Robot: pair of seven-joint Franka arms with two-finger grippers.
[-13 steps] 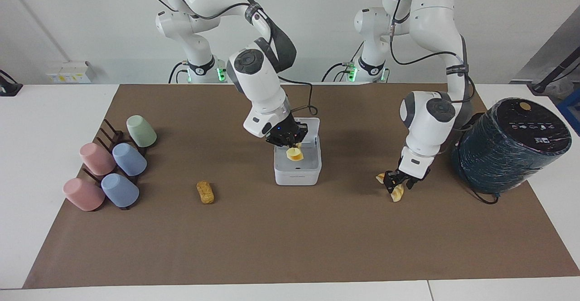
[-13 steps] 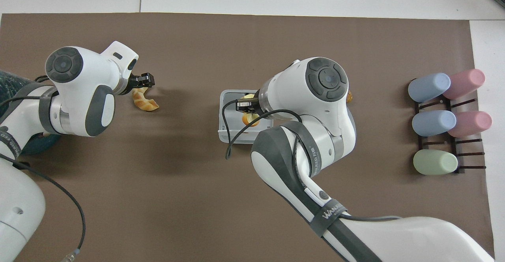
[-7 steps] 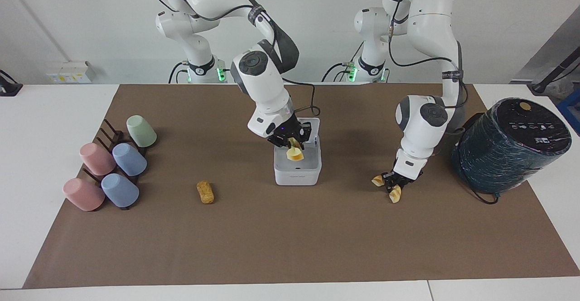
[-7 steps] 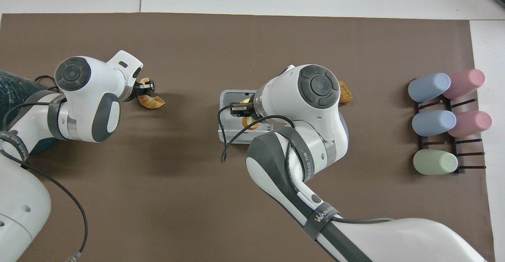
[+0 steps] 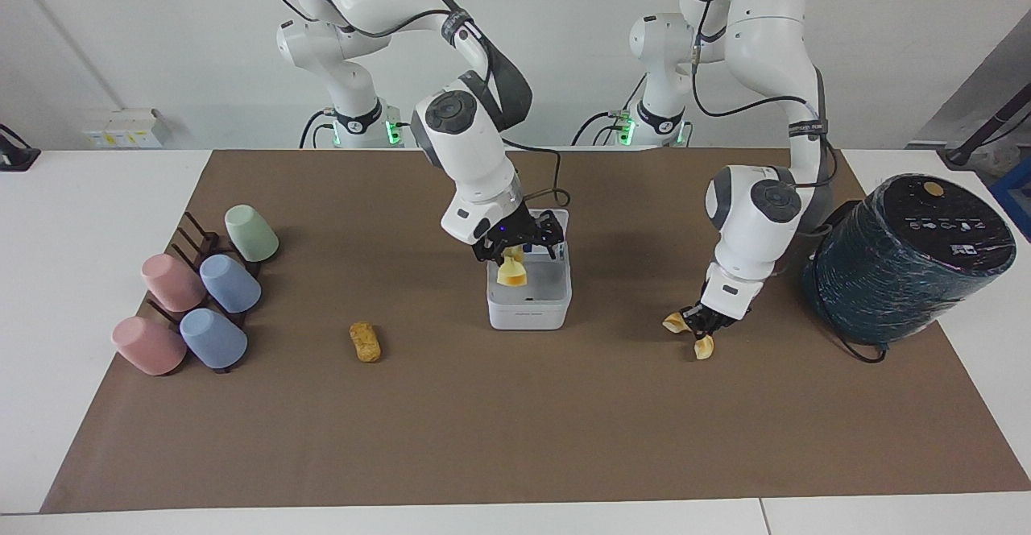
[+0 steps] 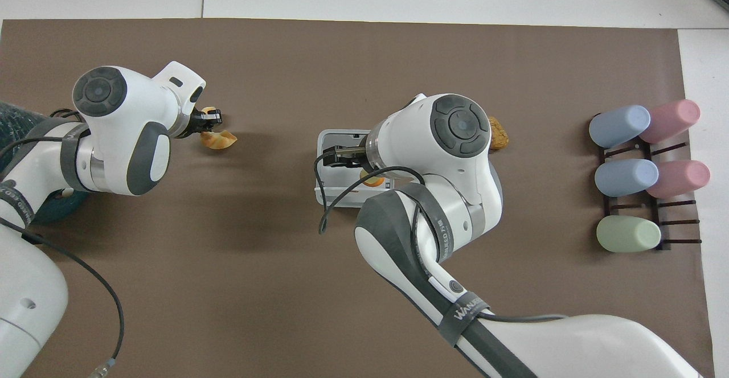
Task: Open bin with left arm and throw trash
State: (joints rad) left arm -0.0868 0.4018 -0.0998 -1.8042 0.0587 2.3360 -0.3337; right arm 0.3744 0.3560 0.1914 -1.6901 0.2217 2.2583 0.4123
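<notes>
- A wide brown mat (image 5: 515, 438) is being used as the cover of the white table (image 5: 80, 221).
- A big dark teal cylinder (image 5: 906, 257) is being kept at the left arm's end of the mat.
- Five pastel cups (image 5: 201, 293) on a dark rack are being kept at the right arm's end.
- The small white square bin (image 5: 529, 301) with its lid raised is being kept at mid-mat.
- The right gripper (image 5: 519, 246) is being held over the open bin, its jaws spread wide, and the yellow cheese-like block (image 5: 511, 274) is being seen just under it, inside the bin's opening.
- The golden curved croissant (image 5: 702, 347) is being pinched by the left gripper (image 5: 699, 325), low on the mat between bin and cylinder.
- The brown oblong bread-like lump (image 5: 365, 342) is being left on the mat between cups and bin.
</notes>
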